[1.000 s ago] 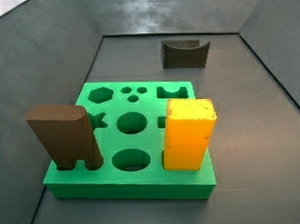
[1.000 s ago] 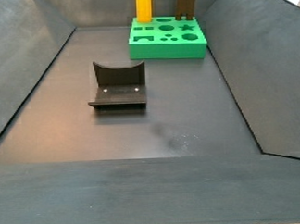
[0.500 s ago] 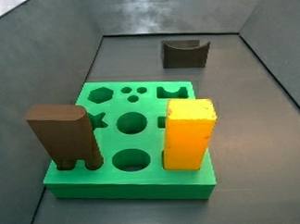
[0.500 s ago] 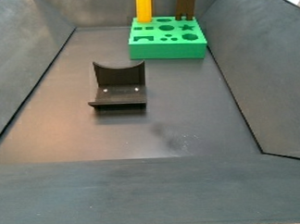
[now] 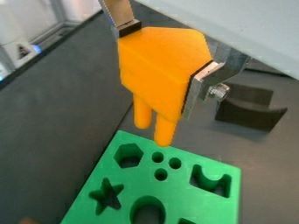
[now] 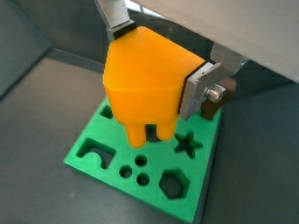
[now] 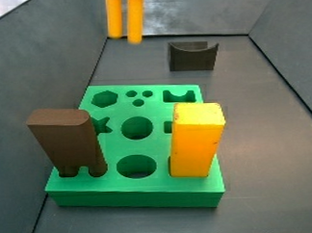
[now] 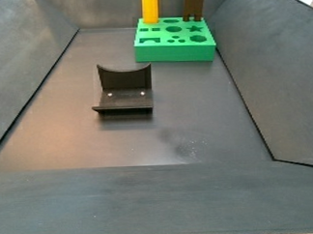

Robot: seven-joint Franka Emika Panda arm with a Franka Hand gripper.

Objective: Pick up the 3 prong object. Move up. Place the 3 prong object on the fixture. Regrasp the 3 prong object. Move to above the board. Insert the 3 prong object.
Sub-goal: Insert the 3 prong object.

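End effector (image 6: 158, 74) clenched on the 3 prong object (image 6: 142, 87), held prongs-down with its long axis vertical, above the board (image 6: 149, 157) and offset from the board's three small holes (image 6: 126, 170), fixture (image 5: 250, 107) beyond.

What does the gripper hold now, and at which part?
The gripper clamps the small orange plastic 3 prong object by its wide upper body; prongs point down.
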